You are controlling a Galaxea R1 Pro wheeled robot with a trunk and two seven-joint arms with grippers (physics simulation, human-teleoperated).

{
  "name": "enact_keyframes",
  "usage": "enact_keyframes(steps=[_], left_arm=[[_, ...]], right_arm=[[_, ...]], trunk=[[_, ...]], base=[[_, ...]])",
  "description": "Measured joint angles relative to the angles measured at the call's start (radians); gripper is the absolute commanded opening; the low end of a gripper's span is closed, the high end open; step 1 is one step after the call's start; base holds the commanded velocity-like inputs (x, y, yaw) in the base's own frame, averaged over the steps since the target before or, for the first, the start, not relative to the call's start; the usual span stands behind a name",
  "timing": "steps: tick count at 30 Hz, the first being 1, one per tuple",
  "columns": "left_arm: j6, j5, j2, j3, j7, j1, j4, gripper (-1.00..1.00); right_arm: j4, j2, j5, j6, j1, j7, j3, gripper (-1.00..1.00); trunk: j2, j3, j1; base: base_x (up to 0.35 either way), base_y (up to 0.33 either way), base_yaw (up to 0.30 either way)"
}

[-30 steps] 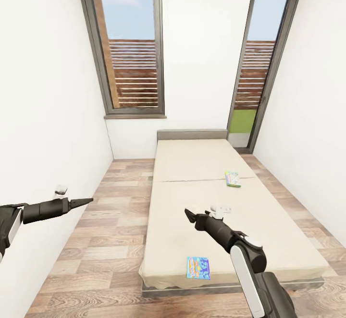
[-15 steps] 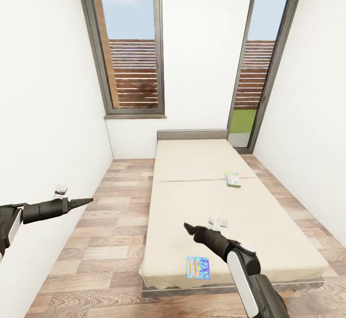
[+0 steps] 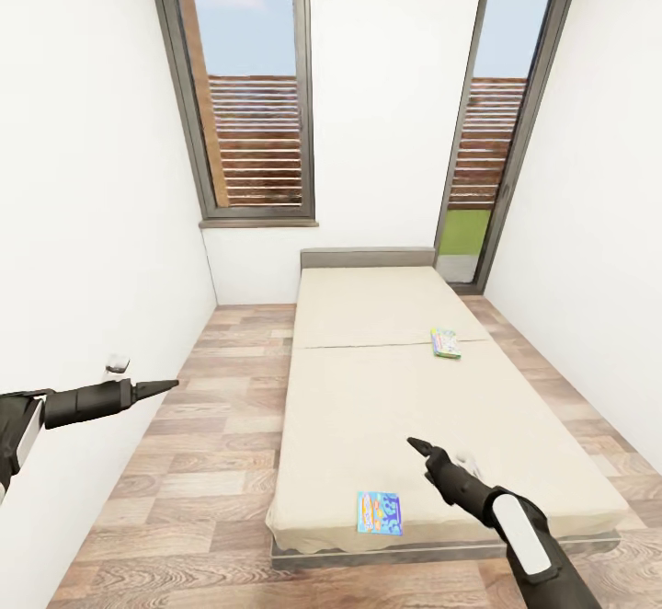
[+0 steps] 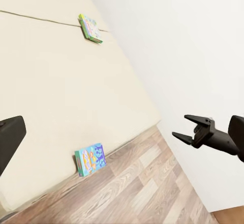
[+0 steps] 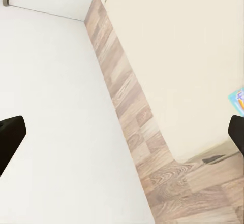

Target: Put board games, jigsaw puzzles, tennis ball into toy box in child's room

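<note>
Your black right gripper [image 3: 418, 448], jaws parted, hovers over the beige bed [image 3: 368, 388], blue flat board game [image 3: 379, 512] just below-left; left gripper [image 3: 165, 384] state unclear.

The head camera is looking forward and down from the foot of the bed [image 3: 395, 379], taking in both windows and the floor [image 3: 211, 462]. The left wrist camera is facing across the bed [image 4: 61, 82] from the side, sharing both games with the head view. The right wrist camera is looking along the floor [image 5: 127, 107] beside the bed's edge.
</note>
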Motion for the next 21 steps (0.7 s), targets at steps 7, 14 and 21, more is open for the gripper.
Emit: enact_keyframes(steps=[7,14,21], left_arm=[[0.0,0.0,0.0,0.0,-0.001,0.0,0.0,1.0],[0.0,0.0,0.0,0.001,-0.001,0.0,0.0,1.0],[0.0,0.0,0.0,0.001,-0.002,0.0,0.0,1.0]], right_arm=[[0.017,-0.009,-0.014,-0.004,-0.002,0.012,-0.009,1.0],[0.021,-0.012,-0.015,-0.005,-0.002,0.007,-0.01,1.0],[0.022,-0.012,-0.015,-0.006,-0.002,0.006,-0.01,1.0]], trunk=[[0.0,0.0,0.0],[0.0,0.0,0.0],[0.0,0.0,0.0]], base=[[0.0,0.0,0.0],[0.012,0.0,0.0],[0.148,0.0,0.0]])
